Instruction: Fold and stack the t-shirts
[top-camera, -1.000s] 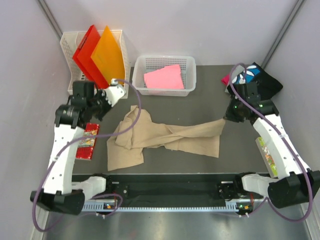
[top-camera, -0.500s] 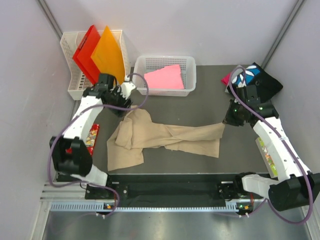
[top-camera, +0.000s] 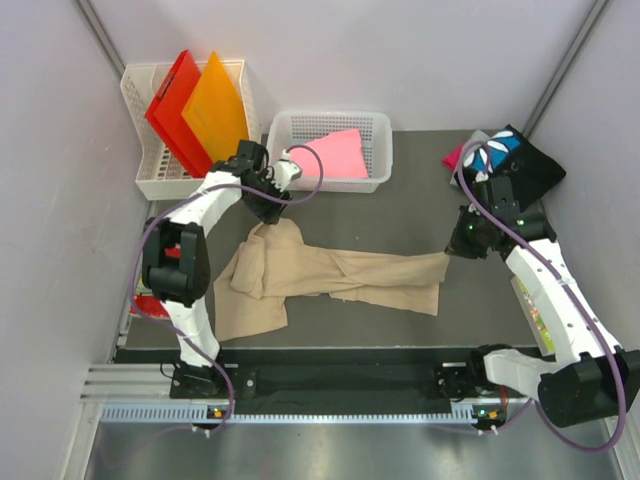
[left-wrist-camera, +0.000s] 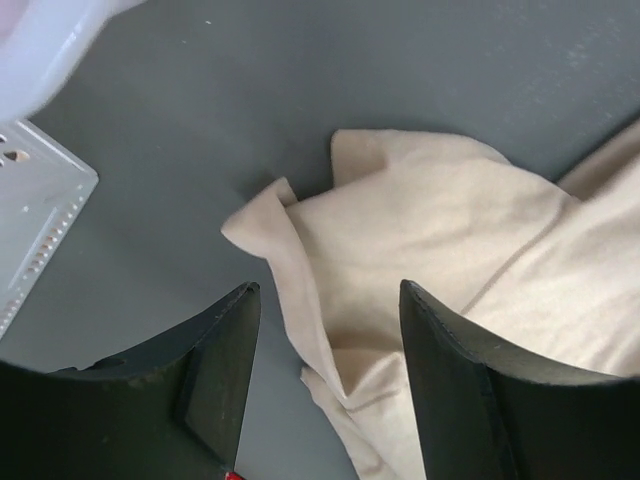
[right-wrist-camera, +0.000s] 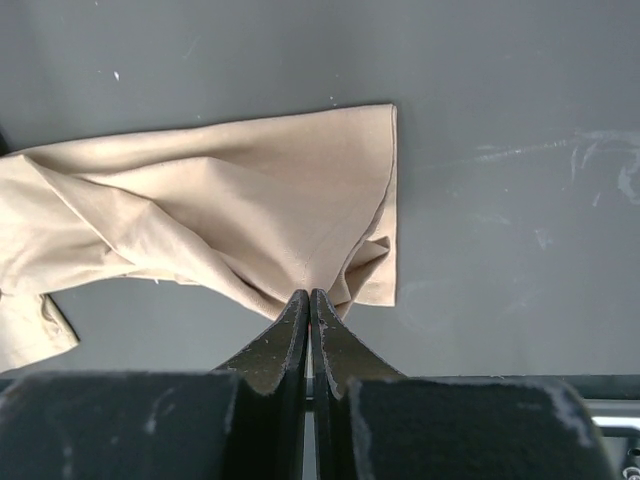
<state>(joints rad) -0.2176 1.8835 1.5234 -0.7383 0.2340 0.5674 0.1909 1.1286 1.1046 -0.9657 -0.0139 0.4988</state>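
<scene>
Tan tee (top-camera: 330, 275), one, lying in a twisted band across the middle of the counter (top-camera: 420, 205).
- Edges: the left end is bunched and folded over itself. The right end shows a straight hem, seen flat on the counter in the right wrist view. A loose corner at the far left points toward the middle basket (top-camera: 378, 178).
- Open room: bare counter lies between the tee and the middle basket, and between the tee's right end and the black tee (top-camera: 525, 165). A narrow bare strip runs between the tee and the black rail (top-camera: 340, 380) at the near edge.
- Left hand (top-camera: 266, 192): fingers spread, holding nothing, poised over the tee's far left corner. The arm reaches far forward, its wrist just beside the middle basket.
- Right hand (top-camera: 452, 247): fingers pressed together, pinching the tee's right end, where the cloth rises to a peak at the tips. The arm angles in from the right.
- Other stock: a pink tee (top-camera: 328, 153) in the middle basket. The black tee is heaped in the far right corner with a magenta scrap (top-camera: 453, 158) beside it. Red and orange folders (top-camera: 195, 110) stand in the left basket (top-camera: 133, 85).
- Surroundings: dark grey counter, pale walls on three sides.
</scene>
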